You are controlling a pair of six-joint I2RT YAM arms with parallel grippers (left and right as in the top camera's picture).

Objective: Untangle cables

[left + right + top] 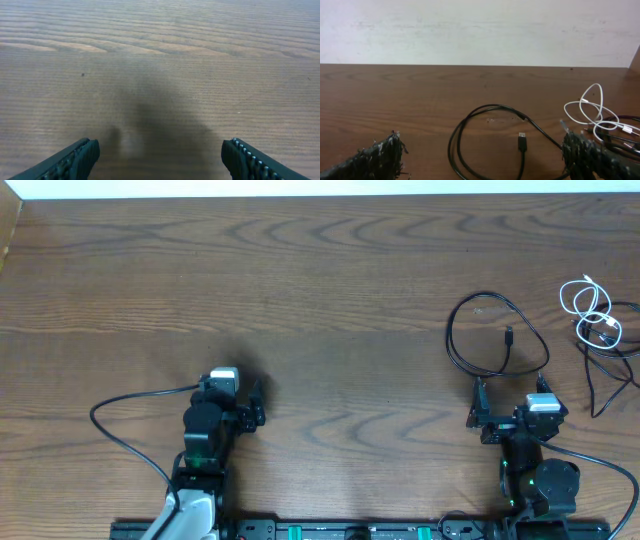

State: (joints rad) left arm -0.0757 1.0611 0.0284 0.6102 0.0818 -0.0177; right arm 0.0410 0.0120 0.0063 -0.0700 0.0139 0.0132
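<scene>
overhead: right gripper [510,392] hung released, empty, just short of the black cable loop [449,335]; left gripper [256,402], also released, sat well apart. a one-strand pinch looked best, sparing the white cable [590,302] beyond.

Looped cable [508,338] on table [300,280], just ahead of right end effector [511,394], tangled cables [598,320] to its right

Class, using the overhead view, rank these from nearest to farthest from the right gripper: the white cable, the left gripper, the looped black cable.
1. looped black cable, just ahead of the right gripper.
2. white cable, farther ahead and off to its right.
3. left gripper, far off on the left side.
</scene>
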